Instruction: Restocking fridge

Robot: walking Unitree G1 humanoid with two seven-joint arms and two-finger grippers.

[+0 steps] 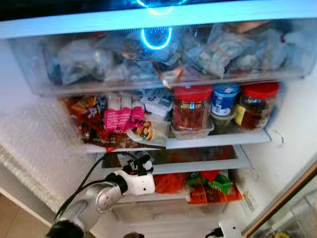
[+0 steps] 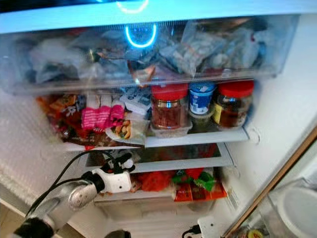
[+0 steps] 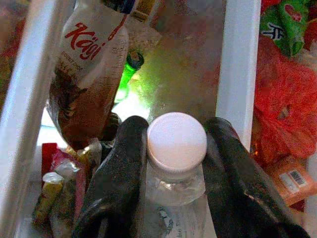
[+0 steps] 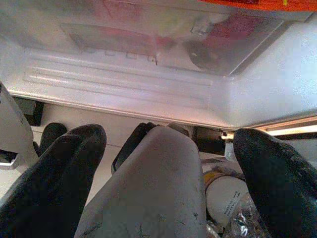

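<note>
My left gripper [image 1: 140, 163] reaches into the open fridge at the front left of the lower glass shelf [image 1: 198, 166]. In the left wrist view it [image 3: 176, 130] is shut on a clear plastic bottle [image 3: 173, 198] just under its white cap [image 3: 177, 139], one black finger [image 3: 124, 163] on each side. A brown Kägi snack bag [image 3: 86, 84] and a green bottle top [image 3: 132, 62] lie just beyond the cap. My right gripper [image 4: 168, 141] hangs low below the fridge, fingers [image 4: 64, 168] spread wide, with a pale grey rounded form [image 4: 153, 193] between them.
A full clear drawer [image 1: 158, 54] sits at the top. Red-lidded jars [image 1: 190, 106], a blue-lidded tub [image 1: 225, 99] and pink packets [image 1: 119, 118] crowd the middle shelf. Red and green bags [image 1: 208, 186] lie on the lower level. The fridge wall [image 1: 292, 129] stands to the right.
</note>
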